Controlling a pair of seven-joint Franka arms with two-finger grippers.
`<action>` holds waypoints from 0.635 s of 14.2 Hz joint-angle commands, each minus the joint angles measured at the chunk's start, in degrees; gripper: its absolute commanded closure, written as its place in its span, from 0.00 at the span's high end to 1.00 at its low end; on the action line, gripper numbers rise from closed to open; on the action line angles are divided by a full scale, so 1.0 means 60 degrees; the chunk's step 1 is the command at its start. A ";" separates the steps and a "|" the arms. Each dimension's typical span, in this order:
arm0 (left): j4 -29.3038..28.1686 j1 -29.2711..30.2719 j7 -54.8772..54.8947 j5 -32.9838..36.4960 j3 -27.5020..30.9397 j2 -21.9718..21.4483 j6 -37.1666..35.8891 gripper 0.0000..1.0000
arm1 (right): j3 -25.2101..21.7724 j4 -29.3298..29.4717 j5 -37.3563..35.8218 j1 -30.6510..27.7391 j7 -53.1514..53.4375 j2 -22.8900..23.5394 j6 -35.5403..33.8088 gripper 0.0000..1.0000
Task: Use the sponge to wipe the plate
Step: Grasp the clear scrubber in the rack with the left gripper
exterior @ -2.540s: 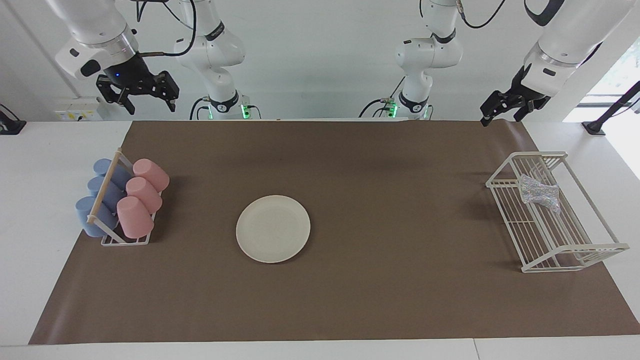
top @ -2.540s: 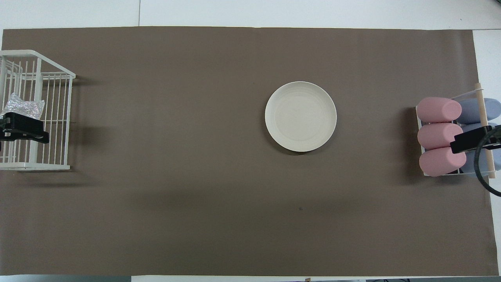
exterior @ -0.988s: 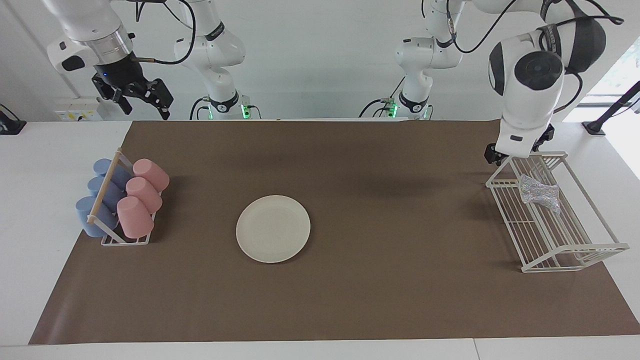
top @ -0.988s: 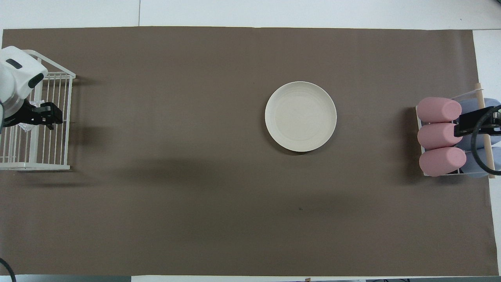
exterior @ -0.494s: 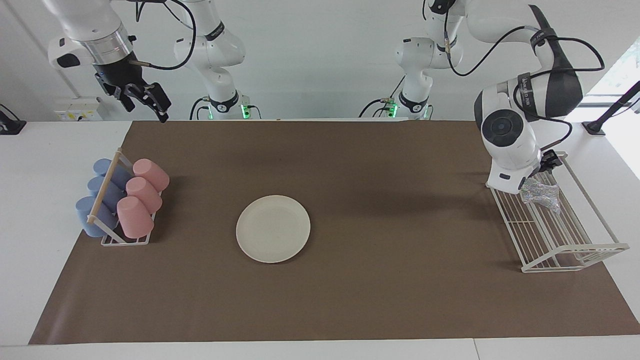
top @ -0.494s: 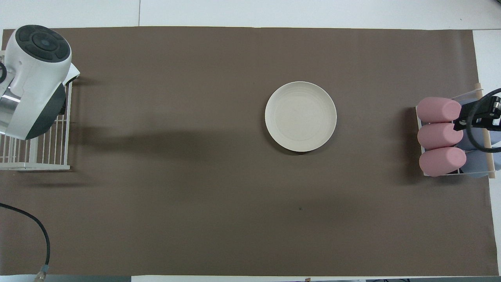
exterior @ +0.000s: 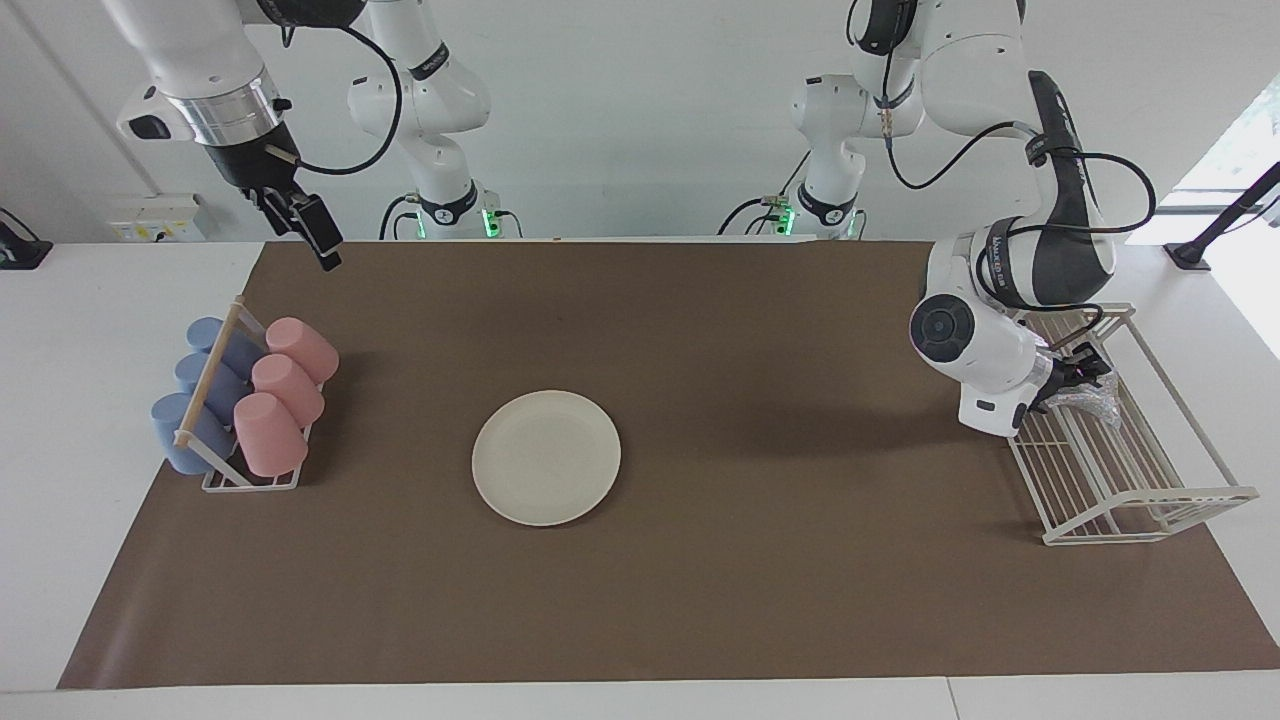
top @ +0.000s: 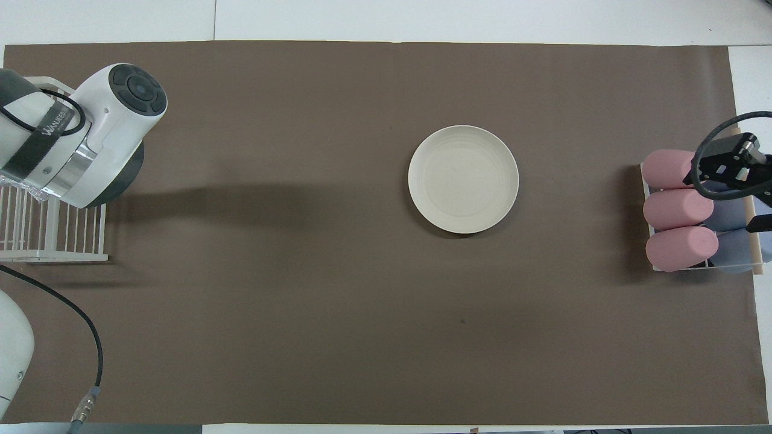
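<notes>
Since a second ago my left arm has swung down from above the wire rack [exterior: 1130, 480] and bent its wrist into it; my left end effector [exterior: 1078, 385] is now inside the rack, at the sponge [exterior: 1092, 402]. The right arm has shifted only slightly.

Landmark: the plate [exterior: 546, 457].

- Plate: flat on the brown mat [exterior: 700, 600], about mid-surface, somewhat toward the right arm's end. Nothing on it, nothing touching it.
- Sponge: well apart from the plate, toward the left arm's end, inside the wire rack. Only its glittery edge shows in the facing view, past my dark fingers. In the overhead view my wrist housing covers it almost entirely.
- Left end effector: right against the sponge. Whether the fingers are spread or already pinching it, I cannot tell; the wrist hides them.
- Right end effector [exterior: 318, 232]: raised in the air, off toward the right arm's end from the plate, over the mat edge near the cup rack [exterior: 235, 470]. Fingers seen side-on, standing spread, holding nothing. This arm is turning its gripper down.
- Cup rack: well apart from the plate toward the right arm's end; pink cups [exterior: 285, 395] on the side toward the plate, blue cups [exterior: 190, 400] on the side away from it, all lying tilted.
</notes>
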 commanded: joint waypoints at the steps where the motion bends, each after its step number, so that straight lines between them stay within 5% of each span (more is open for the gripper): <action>1: -0.0069 -0.0047 -0.0084 0.0192 0.0079 -0.0087 0.0072 0.00 | 0.0072 -0.0501 0.0081 -0.0017 0.0457 -0.0354 0.0155 1.00; 6: 0.0106 -0.0018 0.0003 0.0105 0.0064 -0.0116 0.0014 0.00 | 0.0321 -0.0414 0.0785 0.0494 0.3983 -0.0428 -0.0387 1.00; 9: 0.1054 -0.0076 0.0559 -0.0856 0.0064 -0.0291 -0.0730 0.00 | 0.0497 -0.0239 0.0799 0.0890 0.5229 -0.0471 -0.0620 1.00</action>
